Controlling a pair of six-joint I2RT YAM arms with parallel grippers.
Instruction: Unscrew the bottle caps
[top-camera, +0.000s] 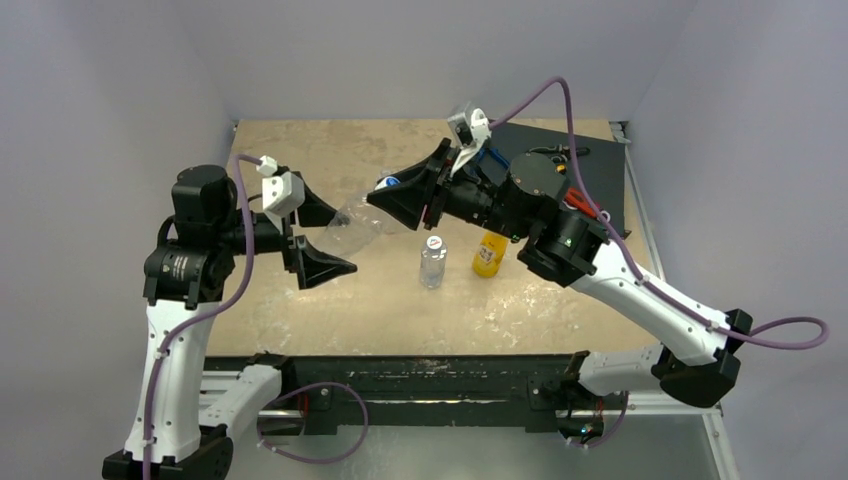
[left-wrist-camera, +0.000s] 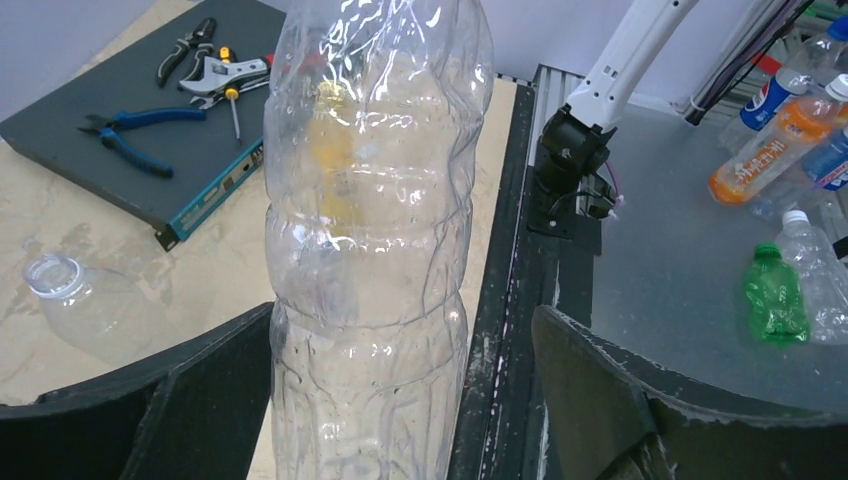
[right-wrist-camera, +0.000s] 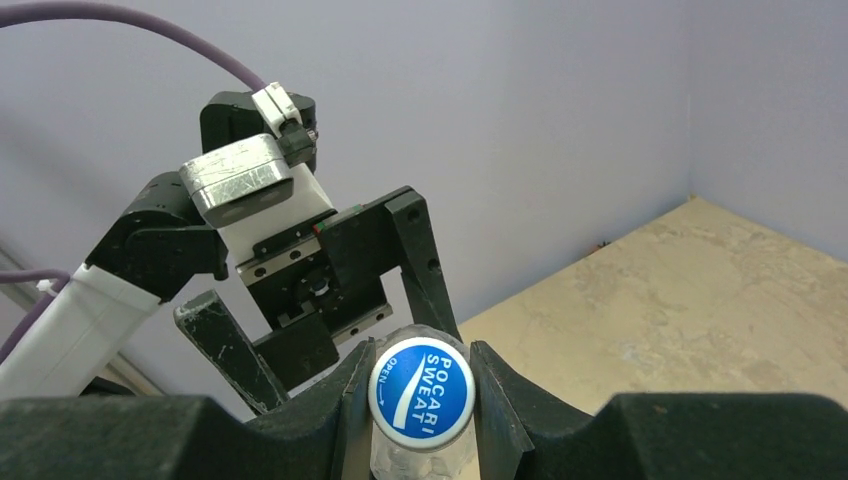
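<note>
A clear plastic bottle (top-camera: 352, 222) hangs tilted above the table between both grippers. My right gripper (top-camera: 388, 192) is shut on its blue-topped cap (right-wrist-camera: 421, 391), one finger pressed on each side of the cap. My left gripper (top-camera: 322, 240) is open around the bottle's lower body (left-wrist-camera: 370, 300). Its left finger (left-wrist-camera: 200, 390) lies against the bottle, its right finger (left-wrist-camera: 610, 390) stands apart. A small clear bottle (top-camera: 433, 268) with a white cap (top-camera: 434, 242) stands mid-table. The orange-yellow bottle (top-camera: 488, 254) stands beside it. An uncapped clear bottle (left-wrist-camera: 75, 300) lies on the table.
A dark board (left-wrist-camera: 130, 140) with pliers and a wrench lies at the table's back right, behind the right arm (top-camera: 560, 215). Several more bottles (left-wrist-camera: 780, 150) lie on the grey surface past the table's near edge, among them a green one (left-wrist-camera: 775, 297).
</note>
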